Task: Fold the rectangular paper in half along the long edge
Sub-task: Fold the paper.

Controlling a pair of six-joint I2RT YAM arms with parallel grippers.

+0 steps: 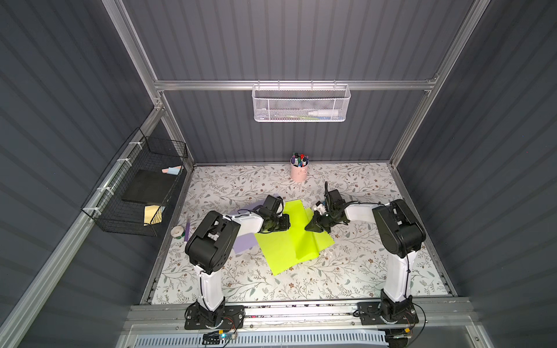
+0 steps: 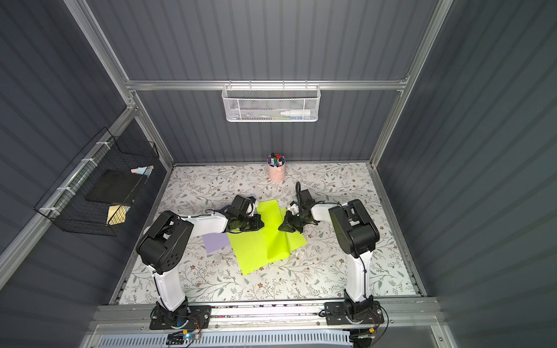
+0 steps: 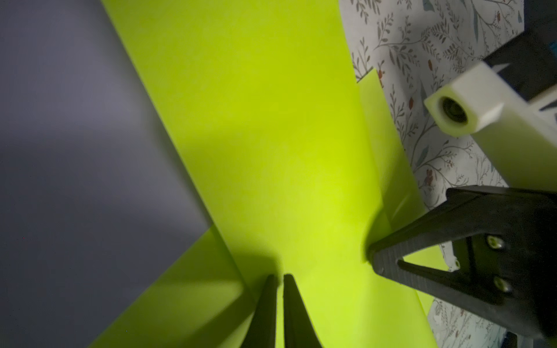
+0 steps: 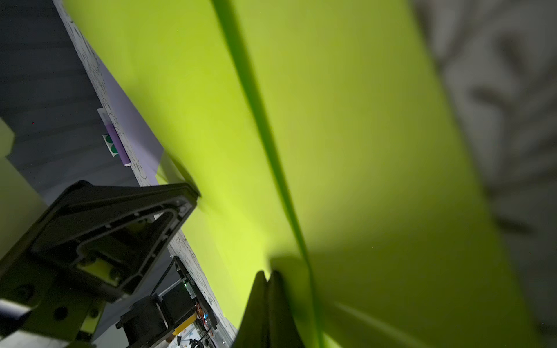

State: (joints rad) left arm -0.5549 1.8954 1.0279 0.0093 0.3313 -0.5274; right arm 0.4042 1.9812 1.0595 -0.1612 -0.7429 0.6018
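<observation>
1. Both arms are reaching in from the near rail, elbows riding high and forearms angling toward each other over the bench (image 1: 361,271). The left end effector (image 1: 286,222) is pointing across at the paper's left edge. The right end effector (image 1: 308,228) is tipping down onto the paper's right part.
2. The lime-green paper (image 1: 283,250) is lying skewed at mid-bench between the arms. One flap is doubling over the rest, and a corner is overlapping a purple sheet (image 1: 242,244).
3. The left wrist view is showing what the top views are hiding: the left fingers (image 3: 266,304) are sitting almost together with a sliver between them. Whether paper is caught there cannot be told.
4. The right wrist view is showing the right fingers (image 4: 256,304) pressing fully together, tips sitting beside a raised ridge in the paper.
5. The bench is wearing a floral pattern. A pink cup of markers (image 1: 299,173) is standing at the far edge and a tape roll (image 1: 177,231) is lying at the left. A white mesh basket (image 1: 301,104) is hanging on the back rail and a black wire basket (image 1: 135,192) on the left wall.
</observation>
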